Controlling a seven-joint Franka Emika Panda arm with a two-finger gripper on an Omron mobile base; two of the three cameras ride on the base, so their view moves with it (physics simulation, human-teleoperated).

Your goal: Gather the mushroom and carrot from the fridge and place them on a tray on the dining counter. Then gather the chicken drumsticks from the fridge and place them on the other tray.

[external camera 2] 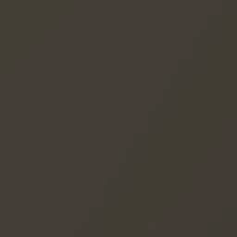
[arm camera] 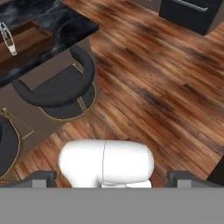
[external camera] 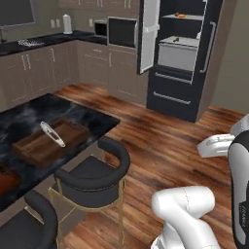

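Note:
The fridge (external camera: 182, 58) stands across the room at the far right, its left door swung open. On its top shelf lies the small orange carrot (external camera: 180, 15). What looks like the mushroom lies on the drawer below it, and the chicken drumsticks are hidden from me. At the left is the dining counter (external camera: 92, 116) with a brown wooden tray (external camera: 51, 141) on it, and the corner of a second tray (external camera: 6, 181) nearer the front edge. My gripper (arm camera: 114, 180) is open and holds nothing. It hangs over the wood floor, far from both fridge and counter. The hand view also shows the counter (arm camera: 65, 22) and tray (arm camera: 26, 41).
Black round stools (external camera: 92, 172) stand along the counter's near side, off to the left of my hand (arm camera: 57, 87). Taupe cabinets (external camera: 48, 68) and a built-in oven (external camera: 121, 31) line the back wall. Open wood floor (external camera: 160, 141) lies between me and the fridge. A flat dark surface (external camera 2: 118, 118) is close before the right base camera.

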